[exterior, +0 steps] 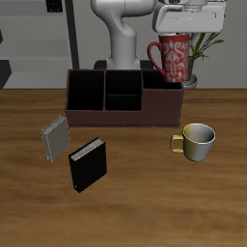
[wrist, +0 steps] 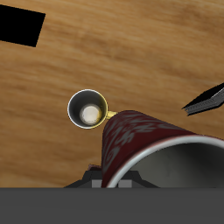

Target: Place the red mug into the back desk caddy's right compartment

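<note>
My gripper (exterior: 177, 39) is shut on the rim of the red mug (exterior: 175, 58), which has a whitish floral pattern. It holds the mug in the air, roughly upright, above and just behind one end of the back desk caddy (exterior: 123, 114). The caddy is a long dark reddish-brown box with black cells. Its wide right compartment (exterior: 160, 83) lies just below the mug. In the wrist view the red mug (wrist: 140, 144) fills the near field with its grey inside showing, over bare wood.
A whitish-grey mug (exterior: 198, 140) with a yellow handle stands on the table in front of the caddy and also shows in the wrist view (wrist: 87, 111). A grey book (exterior: 55, 141) and a black book (exterior: 87, 165) lie nearer the front edge. A potted plant (exterior: 198, 58) stands beside the held mug.
</note>
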